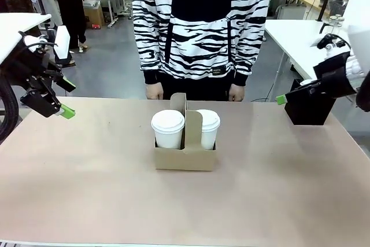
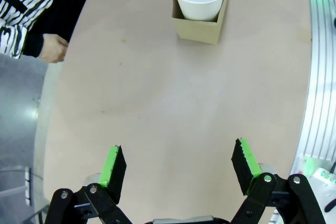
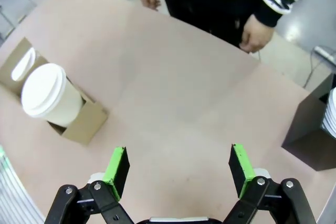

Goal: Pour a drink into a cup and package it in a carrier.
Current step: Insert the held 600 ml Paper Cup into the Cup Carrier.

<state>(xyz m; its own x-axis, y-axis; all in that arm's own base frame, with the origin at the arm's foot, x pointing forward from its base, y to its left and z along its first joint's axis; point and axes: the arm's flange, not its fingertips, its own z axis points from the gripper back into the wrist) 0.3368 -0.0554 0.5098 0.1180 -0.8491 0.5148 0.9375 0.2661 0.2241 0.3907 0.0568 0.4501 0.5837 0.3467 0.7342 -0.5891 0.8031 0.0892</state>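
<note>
In the carrier (image 1: 184,155), two lidded cups (front view), wrist views one, both arms' jaws spread

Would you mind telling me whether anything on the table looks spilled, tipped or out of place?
Nothing stands out. Both lidded cups sit upright in the carrier, and the table around it looks dry and unmarked.

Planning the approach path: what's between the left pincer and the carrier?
Only bare tabletop between the left pincer and the carrier, seen in the left wrist view.
</note>
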